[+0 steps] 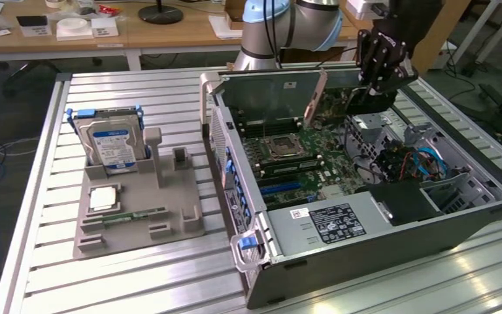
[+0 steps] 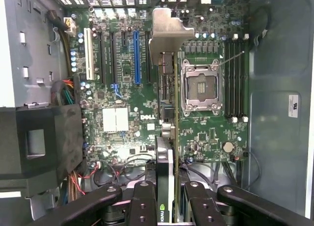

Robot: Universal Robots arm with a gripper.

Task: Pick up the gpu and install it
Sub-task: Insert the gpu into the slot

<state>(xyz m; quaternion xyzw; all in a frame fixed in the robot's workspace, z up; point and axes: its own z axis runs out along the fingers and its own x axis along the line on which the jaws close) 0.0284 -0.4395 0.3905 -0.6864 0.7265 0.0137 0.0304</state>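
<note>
Clamping the gpu (image 2: 168,113) edge-on (bracket end farthest out), the gripper (image 2: 169,189) hangs over the motherboard (image 2: 122,88).

The gpu (image 1: 338,101) hangs on edge over the open computer case (image 1: 460,222), pinched on both faces by the gripper (image 2: 167,189) at one end. It is a thin green card. Its silver metal bracket sits at the far end from the grip, and a black cooler block with a small green logo covers one face. From the wrist view it is seen edge-on as a narrow green line above the motherboard (image 2: 122,88), between the blue slot (image 2: 137,56) and the processor socket (image 2: 198,88). It is raised off the board and not seated in any slot.
</note>
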